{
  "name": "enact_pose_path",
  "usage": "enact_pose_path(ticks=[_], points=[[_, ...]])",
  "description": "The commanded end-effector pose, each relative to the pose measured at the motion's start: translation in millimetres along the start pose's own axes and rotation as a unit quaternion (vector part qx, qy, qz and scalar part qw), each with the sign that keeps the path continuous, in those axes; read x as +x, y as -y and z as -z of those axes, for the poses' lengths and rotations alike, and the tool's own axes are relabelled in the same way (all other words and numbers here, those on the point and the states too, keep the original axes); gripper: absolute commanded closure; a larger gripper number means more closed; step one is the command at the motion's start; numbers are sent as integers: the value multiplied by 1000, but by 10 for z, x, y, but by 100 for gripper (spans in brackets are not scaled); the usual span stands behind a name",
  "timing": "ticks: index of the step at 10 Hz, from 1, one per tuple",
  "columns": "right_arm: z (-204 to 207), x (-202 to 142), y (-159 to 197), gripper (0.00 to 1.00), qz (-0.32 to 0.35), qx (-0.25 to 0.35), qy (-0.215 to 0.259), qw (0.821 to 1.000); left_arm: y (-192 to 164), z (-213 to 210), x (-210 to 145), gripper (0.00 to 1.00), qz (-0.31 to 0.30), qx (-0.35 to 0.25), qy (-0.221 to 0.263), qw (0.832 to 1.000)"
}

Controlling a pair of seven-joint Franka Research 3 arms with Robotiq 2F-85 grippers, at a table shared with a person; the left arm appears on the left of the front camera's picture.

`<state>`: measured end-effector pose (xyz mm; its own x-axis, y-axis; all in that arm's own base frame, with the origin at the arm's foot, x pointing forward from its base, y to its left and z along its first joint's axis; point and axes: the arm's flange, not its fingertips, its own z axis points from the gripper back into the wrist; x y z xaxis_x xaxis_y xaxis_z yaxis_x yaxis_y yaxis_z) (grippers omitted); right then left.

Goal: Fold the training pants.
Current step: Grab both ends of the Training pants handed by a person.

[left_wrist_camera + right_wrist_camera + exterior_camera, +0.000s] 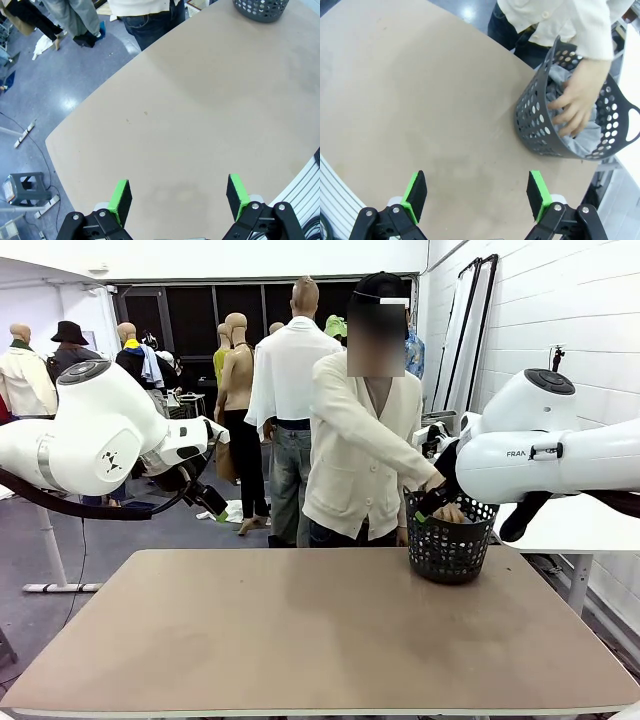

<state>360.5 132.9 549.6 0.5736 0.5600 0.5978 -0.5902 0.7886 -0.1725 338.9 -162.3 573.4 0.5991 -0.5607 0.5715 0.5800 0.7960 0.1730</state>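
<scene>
inside the basket [535, 125] (black), a hand [575, 102] touches training pants [589, 137].

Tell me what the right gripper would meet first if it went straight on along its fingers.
Probably the bare table. In the right wrist view the open right gripper aims at its surface, clear of the black basket, though depth is unclear.

one basket [535, 120], one training pants [587, 139], one table [300, 640]

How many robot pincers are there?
2. The left pincer, open, points down at the table. The right pincer, also open, points at the table beside the basket. None seem hidden.
</scene>
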Motion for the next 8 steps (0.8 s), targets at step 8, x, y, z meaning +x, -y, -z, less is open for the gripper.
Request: enact_pose_path(ticks=[8], points=[[11,-8,-4,0,0,4,0,1000,1,5,-4,0,0,-1,0,1000]])
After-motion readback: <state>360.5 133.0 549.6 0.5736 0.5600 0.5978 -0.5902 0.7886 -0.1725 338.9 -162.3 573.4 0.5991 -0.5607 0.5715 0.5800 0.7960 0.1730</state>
